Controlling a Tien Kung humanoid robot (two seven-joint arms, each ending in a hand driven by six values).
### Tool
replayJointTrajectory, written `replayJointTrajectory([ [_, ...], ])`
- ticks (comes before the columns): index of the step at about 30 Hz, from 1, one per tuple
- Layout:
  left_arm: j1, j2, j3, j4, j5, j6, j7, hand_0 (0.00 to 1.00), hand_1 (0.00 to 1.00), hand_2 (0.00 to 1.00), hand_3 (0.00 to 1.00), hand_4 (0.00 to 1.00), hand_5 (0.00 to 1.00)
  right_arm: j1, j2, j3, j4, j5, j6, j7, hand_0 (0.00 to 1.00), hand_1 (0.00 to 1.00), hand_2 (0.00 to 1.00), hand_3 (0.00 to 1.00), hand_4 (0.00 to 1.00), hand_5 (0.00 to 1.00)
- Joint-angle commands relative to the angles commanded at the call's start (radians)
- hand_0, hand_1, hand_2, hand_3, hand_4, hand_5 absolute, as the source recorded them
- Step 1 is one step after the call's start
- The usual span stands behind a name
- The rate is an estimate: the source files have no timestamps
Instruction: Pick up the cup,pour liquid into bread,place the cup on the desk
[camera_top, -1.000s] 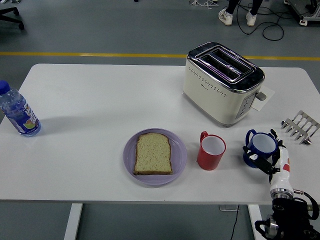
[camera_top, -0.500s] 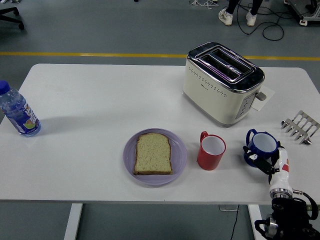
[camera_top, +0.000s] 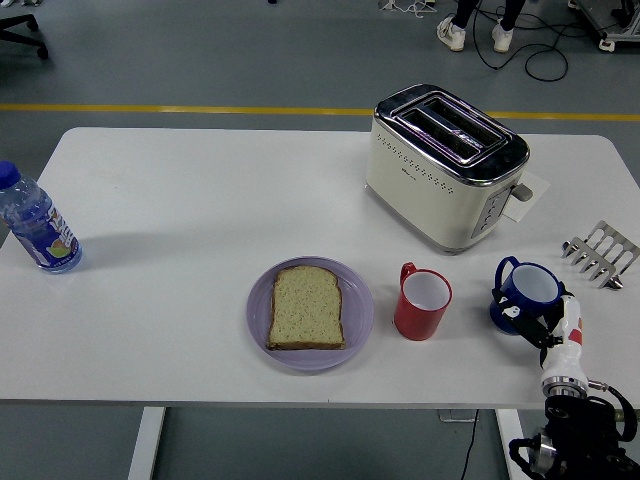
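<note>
The right hand seems closed around the small blue plastic cup near the table's right edge, beside the red mug and the purple plate with bread slice.

Smooth matt white bench. Glossy cream toaster with polished chrome top. Shiny red cup, white inside; glossy blue cup. Matt lilac plate under coarse, porous bread. Clear plastic bottle, blue cap. Bare metal rack. Black and white hard plastic robot hand.
</note>
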Motion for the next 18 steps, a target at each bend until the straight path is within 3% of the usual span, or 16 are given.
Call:
replayJointTrajectory([
  [2,0.000,0.000,-0.001,0.000,0.001,0.000,0.000,0.633,0.641,0.652,0.503,0.240,0.865,0.000,0.000,0.000,0.000,0.009,-0.001,0.008,0.540,0.504,0.579,0.577,0.813,0.074],
  [7,0.000,0.000,-0.001,0.000,0.001,0.000,0.000,0.633,0.641,0.652,0.503,0.240,0.865,-0.003,0.001,0.010,0.005,0.037,-0.004,0.033,0.540,0.504,0.579,0.577,0.813,0.074],
  [8,0.000,0.000,-0.001,0.000,0.001,0.000,0.000,0.632,0.641,0.652,0.503,0.239,0.865,-0.004,0.001,0.012,0.006,0.040,-0.004,0.035,0.477,0.472,0.561,0.554,0.746,0.051],
  [11,0.002,-0.001,-0.001,0.000,0.001,0.000,0.000,0.632,0.641,0.652,0.503,0.239,0.865,-0.009,0.001,0.024,0.013,0.050,-0.005,0.040,0.477,0.472,0.561,0.554,0.746,0.051],
  [13,0.003,-0.001,0.000,0.000,0.001,0.000,0.000,0.632,0.641,0.652,0.503,0.239,0.865,-0.015,-0.001,0.037,0.025,0.042,-0.009,0.039,0.477,0.472,0.561,0.554,0.746,0.051],
  [14,0.005,-0.001,0.001,0.000,0.001,0.000,0.000,0.633,0.641,0.651,0.503,0.239,0.865,-0.019,-0.002,0.047,0.034,0.031,-0.009,0.032,0.403,0.439,0.561,0.545,0.688,0.002],
  [18,0.008,-0.001,0.002,0.001,0.001,0.000,0.000,0.633,0.641,0.651,0.503,0.239,0.865,-0.036,-0.009,0.080,0.073,-0.006,-0.008,0.005,0.403,0.439,0.561,0.545,0.688,0.002],
])
